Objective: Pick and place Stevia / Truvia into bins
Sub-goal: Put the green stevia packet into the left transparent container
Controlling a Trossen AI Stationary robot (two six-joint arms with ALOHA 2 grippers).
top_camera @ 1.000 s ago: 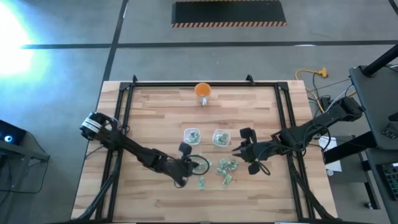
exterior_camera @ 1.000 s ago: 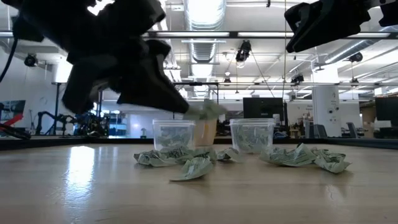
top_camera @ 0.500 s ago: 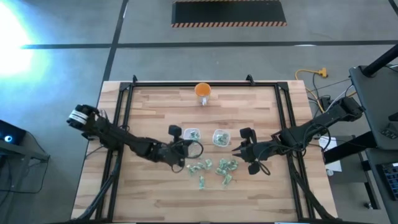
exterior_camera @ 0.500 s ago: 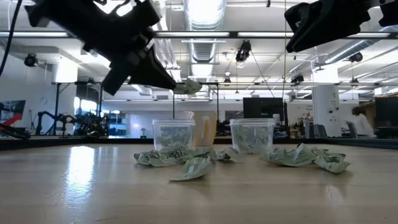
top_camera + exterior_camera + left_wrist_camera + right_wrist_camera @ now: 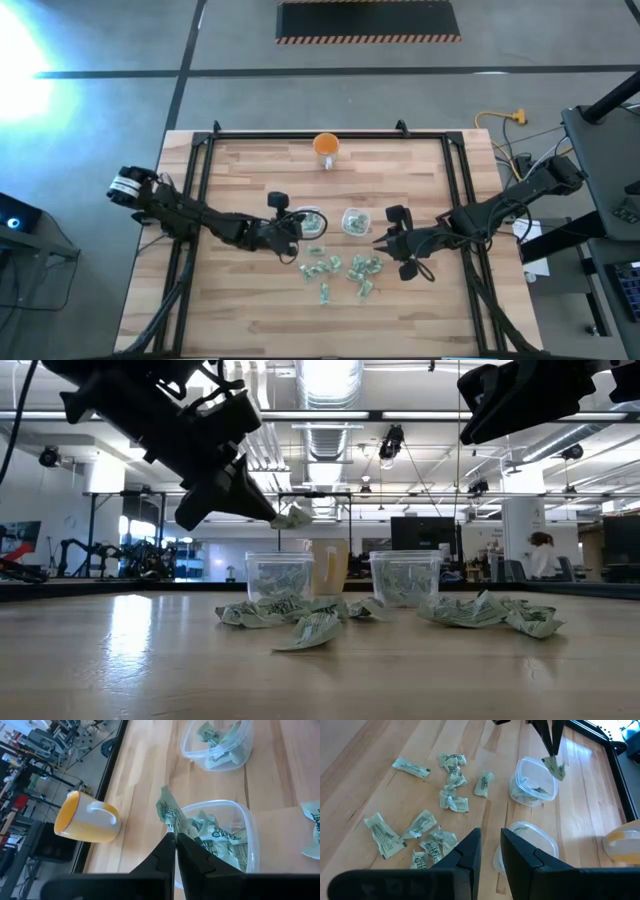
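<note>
Over the left bin (image 5: 310,219) we now have the left gripper (image 5: 300,229), fingers pinched shut on 1 Stevia sachet (image 5: 170,813). Half a second back it sat nearer and slightly further right, beside the loose pile; 1 second back it was down at the pile itself. So the carry is basically done, and we judge release as the next step.

Left wrist view confirms it: the held sachet hangs at the bin's rim, not clearly centred over the opening. Dropping from here could clip the edge, so a small nudge inward looks wise.

Both bins already hold sachets; the right bin (image 5: 355,221) sits just beside the left 1. Loose sachets (image 5: 352,274) lie scattered on the table (image 5: 250,310) near the bins, several left to move.

Right gripper (image 5: 381,243) has not moved over the last second; it hovers right of the right bin, fingers slightly apart and empty.

Orange cup (image 5: 326,146) stands at the far edge, not involved.
</note>
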